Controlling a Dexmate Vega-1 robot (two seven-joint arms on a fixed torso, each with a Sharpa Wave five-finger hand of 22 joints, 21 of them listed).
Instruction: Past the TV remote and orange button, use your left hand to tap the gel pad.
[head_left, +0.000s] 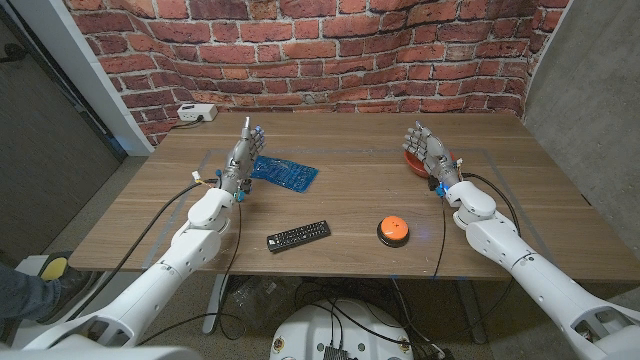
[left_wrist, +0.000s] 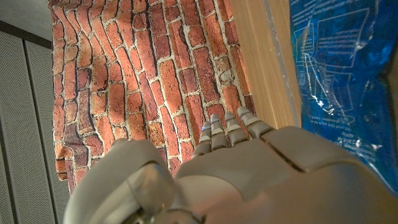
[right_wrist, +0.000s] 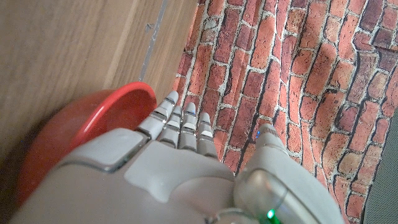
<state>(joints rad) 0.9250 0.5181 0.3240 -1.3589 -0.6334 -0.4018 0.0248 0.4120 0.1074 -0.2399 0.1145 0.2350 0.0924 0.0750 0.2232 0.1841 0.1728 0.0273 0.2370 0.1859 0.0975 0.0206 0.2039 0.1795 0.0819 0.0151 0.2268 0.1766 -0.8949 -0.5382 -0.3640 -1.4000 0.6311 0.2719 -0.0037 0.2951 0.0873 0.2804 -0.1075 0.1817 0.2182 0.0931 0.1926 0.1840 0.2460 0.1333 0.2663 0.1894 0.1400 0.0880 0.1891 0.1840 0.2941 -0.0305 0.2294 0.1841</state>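
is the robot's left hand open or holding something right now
Open. The left hand stands beside the blue gel pad, fingers straight and holding nothing.

Left hand (head_left: 243, 150) covers the near-left corner of the gel pad (head_left: 284, 172) in head view, but fingers don't touch it. In left wrist view the gel pad (left_wrist: 339, 74) runs off the pic edge and the hand (left_wrist: 249, 180) hides part of it; printing on it too faint to read. Right hand (head_left: 428, 152) blocks most of the red bowl (head_left: 409, 160), inside not visible. In right wrist view the bowl (right_wrist: 87, 127) is blurred and partly behind the hand (right_wrist: 168, 180). Remote (head_left: 298, 236) buttons too small to make out. Person at bottom left cut off, just a shoe (head_left: 52, 270) and trouser leg showing.
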